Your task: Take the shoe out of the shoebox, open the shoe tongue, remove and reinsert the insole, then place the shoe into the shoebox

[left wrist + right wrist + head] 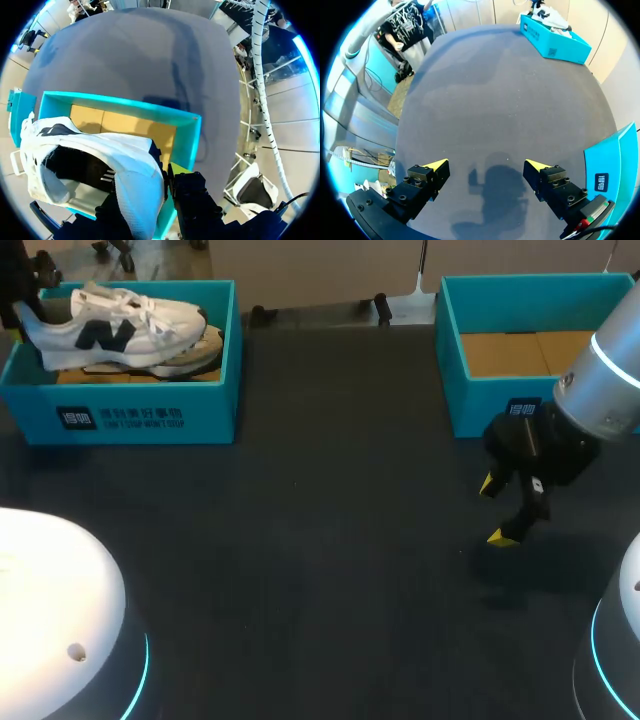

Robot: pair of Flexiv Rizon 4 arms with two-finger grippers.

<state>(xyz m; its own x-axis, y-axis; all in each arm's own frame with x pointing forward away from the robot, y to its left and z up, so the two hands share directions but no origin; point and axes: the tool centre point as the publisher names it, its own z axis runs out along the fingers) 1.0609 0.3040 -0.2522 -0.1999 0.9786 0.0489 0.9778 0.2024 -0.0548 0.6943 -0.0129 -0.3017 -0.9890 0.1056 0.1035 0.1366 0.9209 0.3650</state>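
Dark table [320, 570]: teal shoebox [150, 418] far-left, second teal box [475, 400] far-right.

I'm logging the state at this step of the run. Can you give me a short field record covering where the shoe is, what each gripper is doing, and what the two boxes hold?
shoe: white, held by the left gripper, being lifted out of the left shoebox
left gripper: at the shoe's heel, shut on it
right gripper: open, holding nothing, above the table
right box: teal, only its cardboard floor shows
insole: cannot tell from these views
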